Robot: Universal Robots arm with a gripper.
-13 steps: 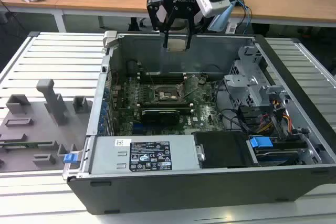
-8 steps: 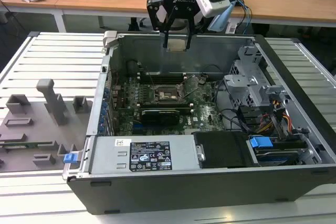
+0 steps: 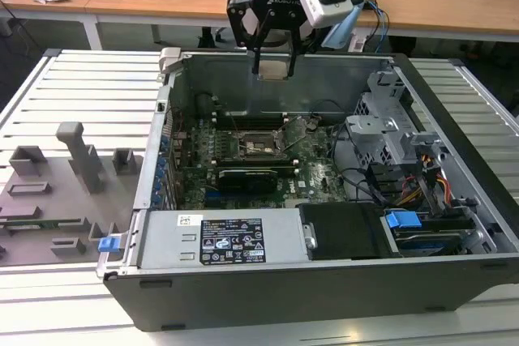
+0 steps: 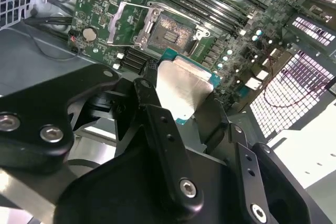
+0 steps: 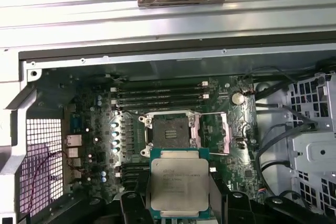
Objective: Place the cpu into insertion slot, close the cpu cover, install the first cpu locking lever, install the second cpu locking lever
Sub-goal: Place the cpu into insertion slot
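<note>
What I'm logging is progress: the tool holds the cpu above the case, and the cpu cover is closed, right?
No: the cpu cover stands open beside the bare insertion slot, as the first wrist view shows. The tool does hold the cpu above the case.

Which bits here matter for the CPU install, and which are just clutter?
Job:
cpu, held in the end effector
insertion slot, uncovered
cpu cover, flipped open

Lying about:
memory slots
power supply
drive cage
grey fixture tray
</note>
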